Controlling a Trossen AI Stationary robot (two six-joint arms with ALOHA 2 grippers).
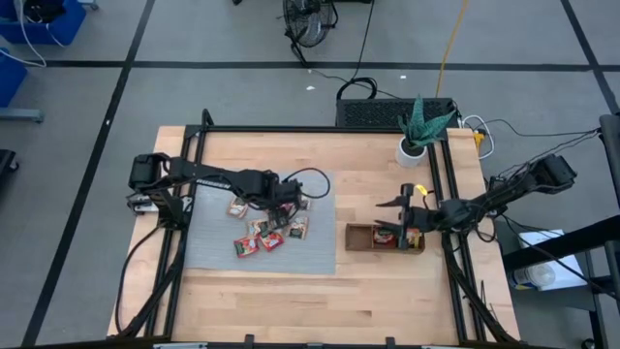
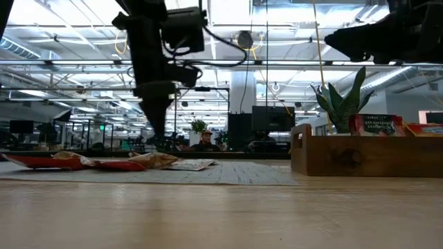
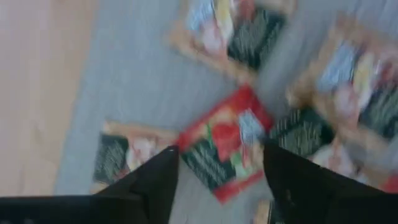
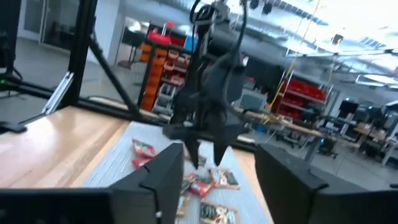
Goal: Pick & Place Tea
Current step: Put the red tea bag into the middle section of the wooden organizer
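**Both claws apart over tea and tray**

Sachet print is unreadable. The tea sachets [image 1: 262, 233] lie scattered on the grey mat [image 1: 208, 242], centre-left on the wooden table [image 1: 387, 291]. The left gripper [image 3: 219, 167] hovers with fingers spread over a red sachet [image 3: 227, 142]. The right gripper [image 1: 399, 225], fingers apart, hangs above the brown tray [image 1: 360, 238], centre-right, near one potted plant [image 1: 418, 131]

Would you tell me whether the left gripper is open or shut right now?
Open: the left gripper shows its two fingers spread apart, straddling a red sachet.

Red, white and green tea sachets [image 1: 260, 236] on grey mat [image 1: 208, 247]
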